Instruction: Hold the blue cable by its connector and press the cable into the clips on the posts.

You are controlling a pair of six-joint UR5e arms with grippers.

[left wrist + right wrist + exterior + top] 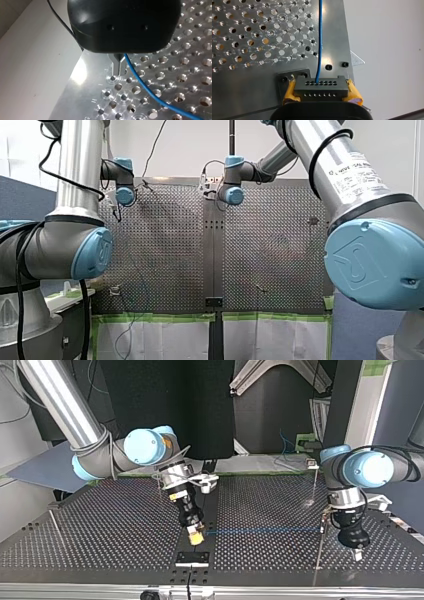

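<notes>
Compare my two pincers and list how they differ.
My right pincer has yellow pads clamped on the dark connector; my left pincer shows narrow metal fingers, shut, with nothing plainly between them. The blue cable leaves the connector straight ahead of the right pincer, but passes beside the left pincer. Both hang low over the perforated table.

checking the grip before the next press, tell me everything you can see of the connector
The connector is a small dark rectangular block, metal-looking, with two rows of round holes on one face and a row of smaller holes on the next. The blue cable enters a hole near the middle. My right hand grips its two ends between yellow pads, level, over the smooth edge of the perforated table; whether it touches the table cannot be told.
</notes>
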